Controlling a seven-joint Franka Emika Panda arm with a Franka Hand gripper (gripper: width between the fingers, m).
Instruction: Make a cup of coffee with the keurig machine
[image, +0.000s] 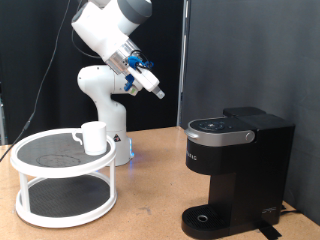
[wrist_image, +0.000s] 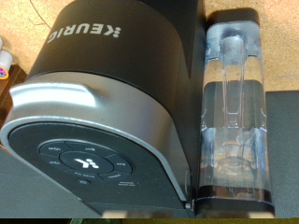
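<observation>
Cup (image: 94, 137) atop white two-tier rack (image: 64, 182)

dim dark backdrop, soft even light, wrist view slightly blurred

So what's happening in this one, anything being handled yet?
Nothing is held in these views. The gripper hangs in the air, up and toward the exterior view's left of the keurig machine, touching nothing. The machine's lid is down and its drip base is bare. The cup stands on the top tier of a white two-tier rack at the exterior view's left. The wrist view shows the machine's top and its water tank.
</observation>
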